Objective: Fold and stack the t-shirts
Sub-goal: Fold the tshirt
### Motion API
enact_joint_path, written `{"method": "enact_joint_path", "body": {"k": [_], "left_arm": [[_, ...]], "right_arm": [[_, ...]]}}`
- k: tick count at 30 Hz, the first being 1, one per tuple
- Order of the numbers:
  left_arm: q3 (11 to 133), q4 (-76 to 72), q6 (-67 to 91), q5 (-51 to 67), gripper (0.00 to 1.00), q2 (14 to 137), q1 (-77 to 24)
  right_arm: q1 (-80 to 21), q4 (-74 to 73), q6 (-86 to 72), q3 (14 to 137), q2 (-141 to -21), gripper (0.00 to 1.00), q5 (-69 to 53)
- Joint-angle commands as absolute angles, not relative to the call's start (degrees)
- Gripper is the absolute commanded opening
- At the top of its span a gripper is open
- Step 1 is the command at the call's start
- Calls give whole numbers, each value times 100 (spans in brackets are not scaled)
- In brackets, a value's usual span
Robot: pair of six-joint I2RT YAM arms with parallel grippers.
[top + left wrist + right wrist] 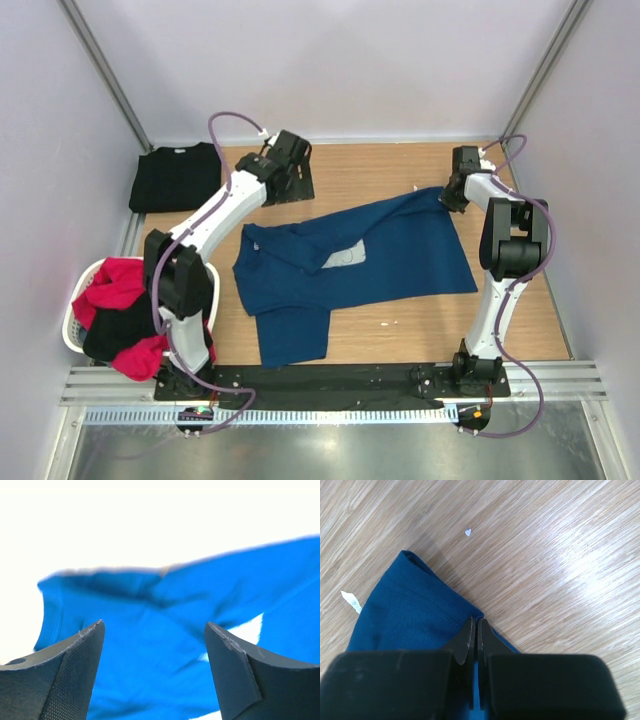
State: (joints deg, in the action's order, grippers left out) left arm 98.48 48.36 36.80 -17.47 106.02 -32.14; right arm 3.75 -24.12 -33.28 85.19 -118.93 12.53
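A navy blue t-shirt (390, 250) with a pale square print (345, 257) lies spread and partly rumpled across the middle of the table. My right gripper (452, 192) is shut on its far right corner; in the right wrist view the closed fingertips (476, 622) pinch the hem of the navy cloth (400, 615) against the wood. My left gripper (296, 180) hovers past the shirt's far left edge, apart from it. Its fingers (75, 670) stand wide open with nothing between them, and the blue t-shirt (150, 610) shows beyond. A folded black t-shirt (175, 177) lies at the back left.
A white basket (72, 320) at the left edge holds a red t-shirt (120, 280) and a black one (120, 330). Small white scraps (351, 601) lie on the wood. Pale walls close in the table at the back and both sides.
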Motion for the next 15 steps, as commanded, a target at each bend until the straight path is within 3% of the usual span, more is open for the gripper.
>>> {"method": "enact_joint_path", "body": {"k": [1, 6, 15], "left_arm": [[10483, 4957, 3454, -1372, 78, 11361, -3155], [10652, 4948, 3086, -1003, 70, 11944, -3181], [10811, 5344, 2936, -870, 70, 12709, -3445]], "right_arm": [[360, -2382, -3261, 8420, -11663, 1, 1354], [352, -2408, -3261, 8420, -11698, 1, 1336], [360, -2391, -3252, 8455, -11751, 1, 1310]]}}
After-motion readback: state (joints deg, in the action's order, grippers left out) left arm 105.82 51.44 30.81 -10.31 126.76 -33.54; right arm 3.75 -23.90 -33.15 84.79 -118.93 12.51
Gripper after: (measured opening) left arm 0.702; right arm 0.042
